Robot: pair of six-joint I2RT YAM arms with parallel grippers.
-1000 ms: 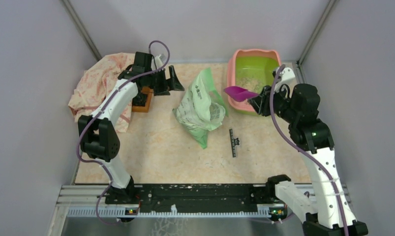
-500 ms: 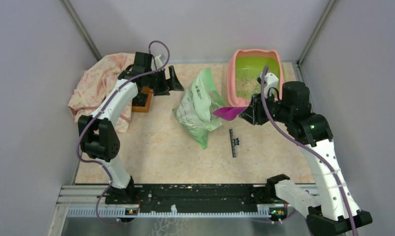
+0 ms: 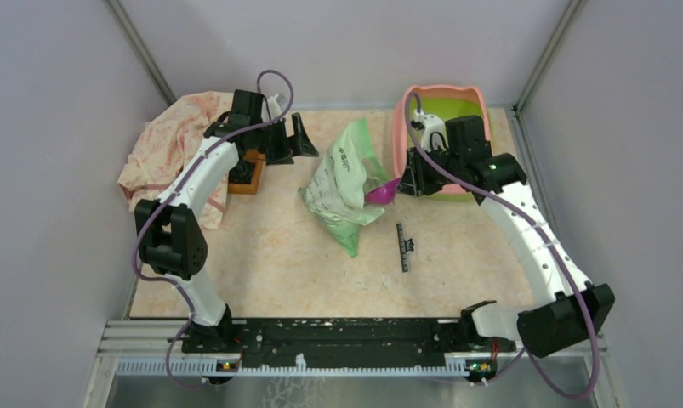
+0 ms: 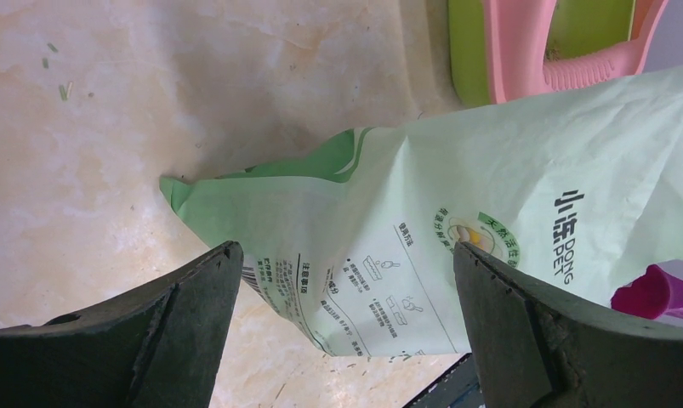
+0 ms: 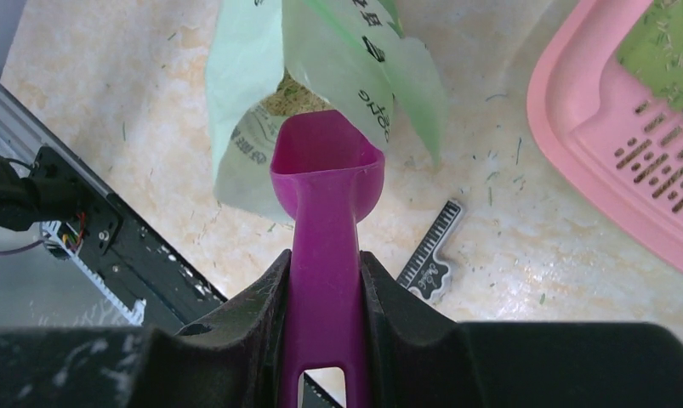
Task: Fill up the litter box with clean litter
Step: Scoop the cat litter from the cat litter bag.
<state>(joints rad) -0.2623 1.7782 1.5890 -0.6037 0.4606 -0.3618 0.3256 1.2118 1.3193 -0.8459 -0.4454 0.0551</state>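
the table carries everything, and the light green bag lying near its middle is the mark for the rest. the patterned cloth is heaped well to the left of the bag. the litter box sits just to the bag's right and a little further back, its slotted pink ledge on the end nearer the bag.

the left gripper hangs over the bag's far left corner, jaws spread wide and holding nothing; from its wrist the bag shows between the fingers, below them. the right gripper is at the bag's right edge, pressed onto the handle of the purple scoop.

the scoop's bowl looks empty and points into the bag's open mouth. a small black strip lies just to the right of the bag's front part.

the clean litter is a thin scatter in the green basin, with more inside the bag's mouth.

this looks like the reloading step of a fill that is far from done. next, the scoop probably has to push into the mouth, dig under the granules, and lift level; the limp mouth may fold shut, so the free hand could steady it.
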